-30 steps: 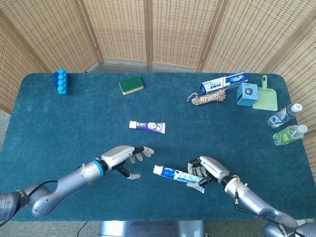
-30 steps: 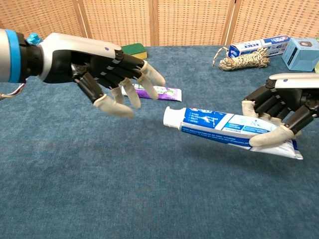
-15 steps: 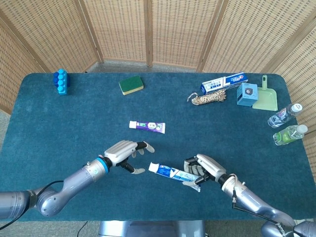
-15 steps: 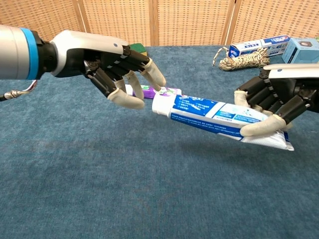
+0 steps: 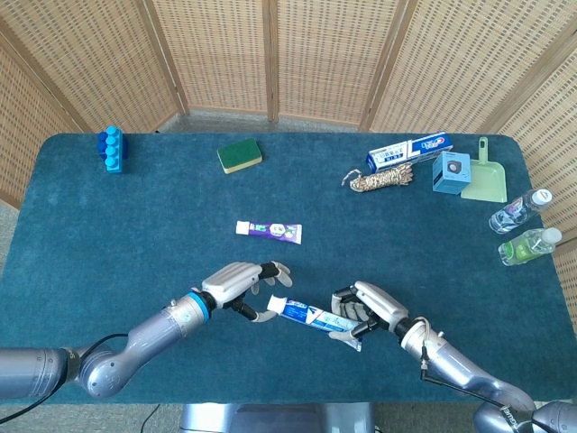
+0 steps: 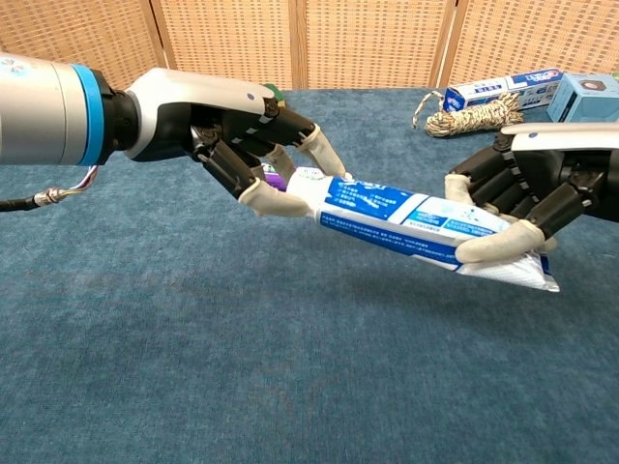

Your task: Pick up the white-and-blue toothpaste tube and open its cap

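Note:
The white-and-blue toothpaste tube is held off the table, lying almost level between my two hands. My right hand grips its flat tail end, thumb underneath and fingers over the top. My left hand has come in from the left and is still open around the white cap, with the thumb under the cap and the other fingers curled above it. The cap still sits on the tube.
A purple toothpaste tube lies on the blue cloth just beyond the hands. At the back are a green sponge, a blue block, a toothpaste box, a rope coil, a blue box, a dustpan and two bottles.
My right hand carried the tube leftward and a little higher. My left hand moved right to meet it and its still-open fingers are now around the cap, which earlier was clear of them.

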